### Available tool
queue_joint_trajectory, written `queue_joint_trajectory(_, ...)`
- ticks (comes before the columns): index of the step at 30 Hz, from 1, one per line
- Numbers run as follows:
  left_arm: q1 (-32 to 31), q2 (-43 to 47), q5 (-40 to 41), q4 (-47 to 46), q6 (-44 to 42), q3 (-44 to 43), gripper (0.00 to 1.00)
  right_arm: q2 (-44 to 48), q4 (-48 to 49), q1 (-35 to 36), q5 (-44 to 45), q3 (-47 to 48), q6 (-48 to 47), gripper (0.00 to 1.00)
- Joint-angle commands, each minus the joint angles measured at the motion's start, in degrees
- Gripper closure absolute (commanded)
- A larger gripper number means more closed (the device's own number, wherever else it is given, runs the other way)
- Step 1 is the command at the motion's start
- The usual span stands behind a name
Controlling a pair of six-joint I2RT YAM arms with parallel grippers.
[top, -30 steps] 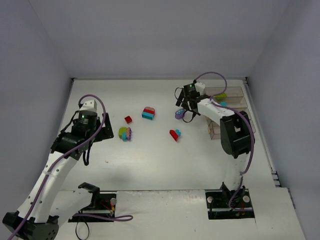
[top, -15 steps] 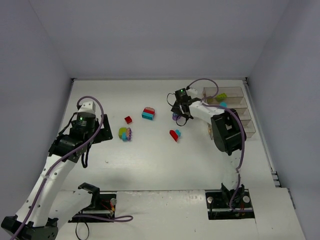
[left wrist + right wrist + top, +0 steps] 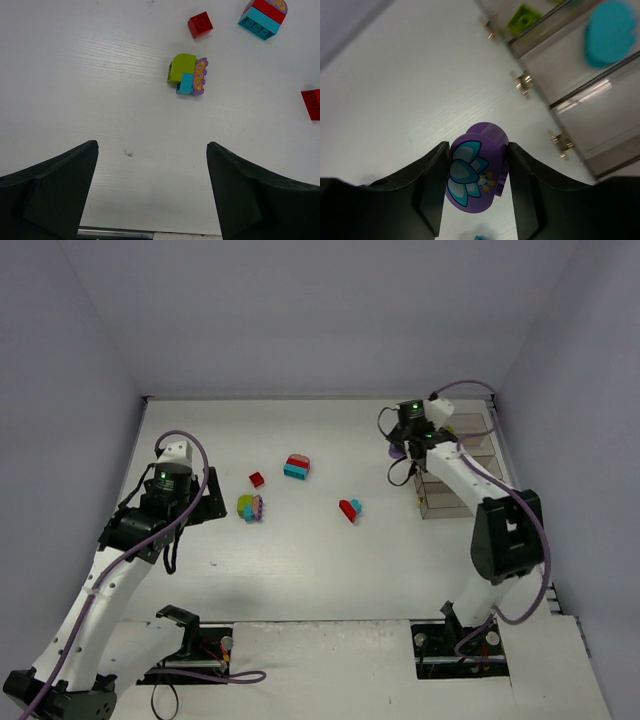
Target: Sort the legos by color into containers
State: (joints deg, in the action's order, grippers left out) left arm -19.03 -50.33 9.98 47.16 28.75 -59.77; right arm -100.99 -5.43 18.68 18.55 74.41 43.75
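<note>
Right wrist: right claw (image 3: 477,150) pinches a glossy rounded purple flower-printed brick (image 3: 477,177), clear tinted bins (image 3: 590,115) beyond; left claw (image 3: 151,147) gapes.

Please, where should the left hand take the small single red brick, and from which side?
Probably from straight above, closing on two opposite flat side walls of the small red brick. It sits stud-up on the table, apart from the red-and-teal clump, so those walls are free. It lies slightly turned, so the open left hand should likely rotate to match.
</note>
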Motion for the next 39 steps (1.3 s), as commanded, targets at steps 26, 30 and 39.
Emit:
queue_joint_trajectory(26, -0.2, 0.5, -1.3, -2.6, 0.0, 0.1, 0.17, 5.5, 0.7, -21.8, 1.5, -9.4, 8.9, 0.88)
queue_joint_trajectory(30, -0.2, 0.2, -1.4, -2.9, 0.2, 0.3, 0.17, 4.9, 0.8, -21.9, 0.8, -9.5, 9.2, 0.78)
queue_joint_trajectory(39, -0.2, -1.5, -2.1, -4.0, 0.2, 0.5, 0.17, 5.6, 0.7, -21.8, -0.7, -8.4, 7.1, 0.45)
